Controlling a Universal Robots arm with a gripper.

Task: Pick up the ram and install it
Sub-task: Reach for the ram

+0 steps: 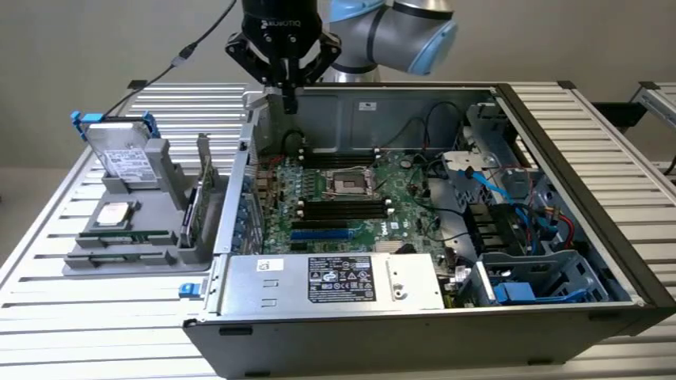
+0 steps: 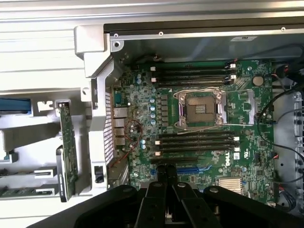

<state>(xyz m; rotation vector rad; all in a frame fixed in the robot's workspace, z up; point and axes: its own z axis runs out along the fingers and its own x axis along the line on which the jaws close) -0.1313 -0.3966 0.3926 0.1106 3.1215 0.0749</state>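
Recorded slatted metal counter [image 1: 63, 317] before plain beige wall, carrying open computer case [image 1: 423, 340] and, on exterior view's left of it, grey fixture [image 1: 169, 170].

Exterior view. Found gripper [image 1: 286, 99] hanging over case's far corner on exterior view's left, above edge of motherboard [image 1: 317, 186]. Saw jaws pressed together, nothing between them. Located ram [image 1: 125, 236] lying flat in near part of fixture, outside case, untouched. Placed it toward exterior view's left of gripper, lower and nearer the camera, well apart, with upright green card [image 1: 192, 210] and case wall between. Read its long axis as running across exterior view, left to right, roughly parallel to black slots [image 1: 343, 204] on motherboard. Noted hard drive [image 1: 125, 154] propped at fixture's far end.

Wrist view. Looked down into case: jaws shut, tips touching, empty, poised over motherboard by blue slot [image 2: 187, 167], near one bank of black slots. Saw processor socket [image 2: 199, 107] between the two slot banks, slots seemingly bare. Made out upright card beside case wall, on fixture side. Took green strip beyond it, cut by frame edge, for ram; could not confirm chips or label. Judged pick-up not yet begun.
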